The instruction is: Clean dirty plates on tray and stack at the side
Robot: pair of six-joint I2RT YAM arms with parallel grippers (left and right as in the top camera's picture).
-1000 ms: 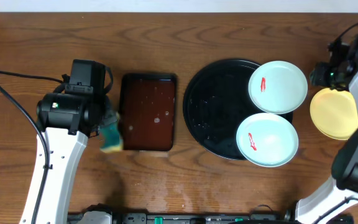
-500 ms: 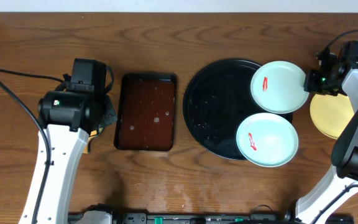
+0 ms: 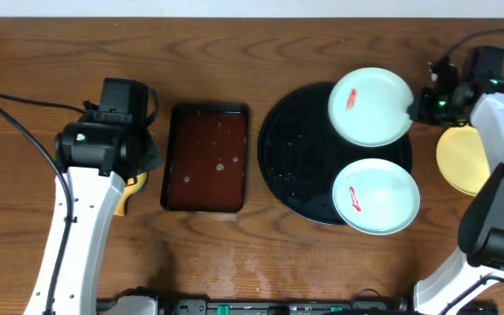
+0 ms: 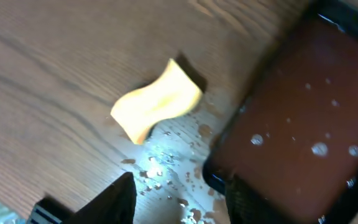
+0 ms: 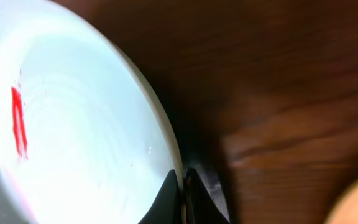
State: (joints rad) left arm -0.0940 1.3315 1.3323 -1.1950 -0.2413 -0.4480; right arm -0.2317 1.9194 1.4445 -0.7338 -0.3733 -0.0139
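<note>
**Right gripper has a plate by its edge; the sponge lies far to the left of the tray**

Well to the left of the tray (image 3: pixel 291 149), the left gripper (image 4: pixel 178 199) hangs with its fingers apart and empty. The yellow sponge (image 4: pixel 156 101) lies on the wood just ahead of them. The brown tray (image 3: pixel 206 157) sits between the sponge and the tray.

The red-smeared upper plate (image 3: pixel 370 107) lies across the tray's upper right rim. The equally smeared lower plate (image 3: pixel 376 196) overhangs the tray's lower right rim.

The right gripper (image 5: pixel 180 190) is clamped on the upper plate's right edge, so the plate extends leftward from its fingers, over the tray. Whether the plate is lifted clear of the tray cannot be told.

The yellow plate (image 3: pixel 464 162) rests on the table just to the right of the tray.

Wiping would likely mean bringing the plate and the sponge together. The left arm is the nearer one to the sponge.
</note>
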